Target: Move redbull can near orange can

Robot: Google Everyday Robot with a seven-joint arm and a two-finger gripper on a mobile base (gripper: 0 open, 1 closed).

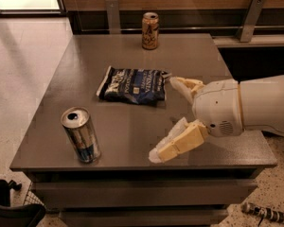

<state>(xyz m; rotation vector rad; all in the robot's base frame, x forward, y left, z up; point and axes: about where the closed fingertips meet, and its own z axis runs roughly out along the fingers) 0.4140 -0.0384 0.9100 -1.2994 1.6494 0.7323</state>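
Observation:
The redbull can (81, 135) stands upright near the table's front left corner, silver with blue panels. The orange can (150, 30) stands upright at the far edge of the table, centre. My gripper (166, 118) comes in from the right over the table's front right part, open and empty, its two cream fingers spread wide. One finger (183, 85) points toward the chip bag, the other (176, 144) lies low near the front edge. The gripper is well to the right of the redbull can.
A dark blue chip bag (132, 85) lies flat in the middle of the grey-brown table (94, 53). A wooden wall with metal brackets runs behind the table. Pale floor lies to the left. A dark object sits on the floor at bottom left.

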